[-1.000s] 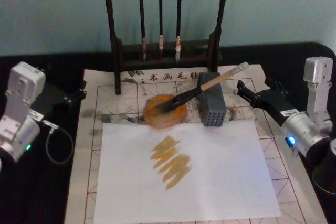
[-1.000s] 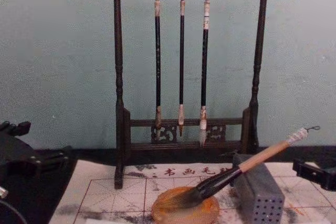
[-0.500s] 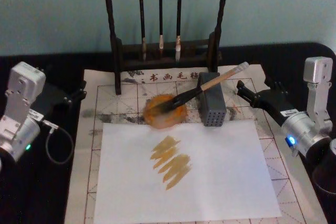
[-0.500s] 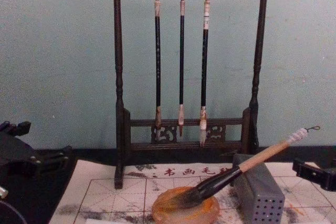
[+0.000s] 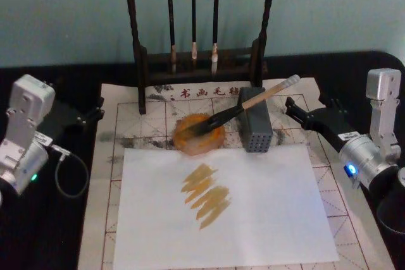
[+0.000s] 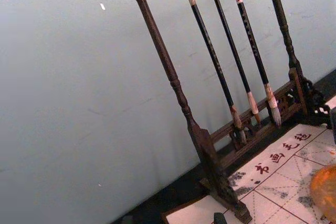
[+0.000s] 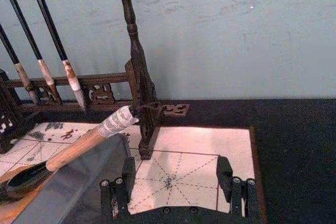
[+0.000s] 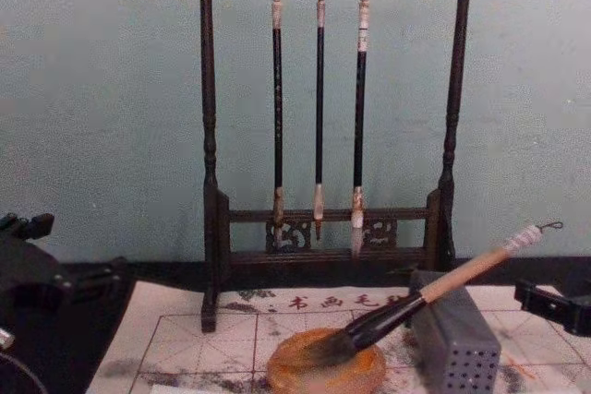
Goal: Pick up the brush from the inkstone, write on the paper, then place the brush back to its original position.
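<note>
The brush (image 5: 243,104) lies slanted, its dark bristles resting in the round orange-brown inkstone (image 5: 199,135) and its pale handle propped on a grey perforated block (image 5: 255,128). Its whitish wrapped end (image 7: 116,120) points toward my right gripper (image 5: 304,104), which hovers open just right of the block, apart from the brush. In the right wrist view its fingers (image 7: 122,181) stand wide apart with nothing between them. My left gripper (image 5: 98,109) stays open at the left edge of the red-gridded paper (image 5: 126,124). A plain white sheet (image 5: 253,213) with orange-brown strokes (image 5: 205,195) lies on the paper.
A dark wooden rack (image 5: 139,49) with three thin hanging brushes (image 8: 319,108) stands at the paper's far edge, before a teal wall. A cable loop (image 5: 69,172) hangs by my left arm. The black tabletop (image 5: 354,74) surrounds the paper.
</note>
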Available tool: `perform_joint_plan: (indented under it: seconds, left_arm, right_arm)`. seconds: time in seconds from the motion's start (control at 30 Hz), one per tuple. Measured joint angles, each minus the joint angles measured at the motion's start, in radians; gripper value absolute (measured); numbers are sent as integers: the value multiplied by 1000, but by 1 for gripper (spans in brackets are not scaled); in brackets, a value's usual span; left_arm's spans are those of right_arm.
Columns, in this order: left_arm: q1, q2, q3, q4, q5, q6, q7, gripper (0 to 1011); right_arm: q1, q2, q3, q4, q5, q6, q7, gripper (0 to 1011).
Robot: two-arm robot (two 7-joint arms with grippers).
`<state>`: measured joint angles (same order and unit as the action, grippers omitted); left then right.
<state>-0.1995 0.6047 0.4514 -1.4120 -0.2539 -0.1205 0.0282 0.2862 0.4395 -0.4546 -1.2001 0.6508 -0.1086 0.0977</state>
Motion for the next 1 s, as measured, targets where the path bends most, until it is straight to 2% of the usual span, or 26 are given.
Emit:
perform_joint_plan:
  seconds: [1.0]
  left_arm:
    - [0, 0, 0, 0, 0, 0, 0, 1001]
  right_arm:
    - [0, 0, 0, 0, 0, 0, 0, 1000]
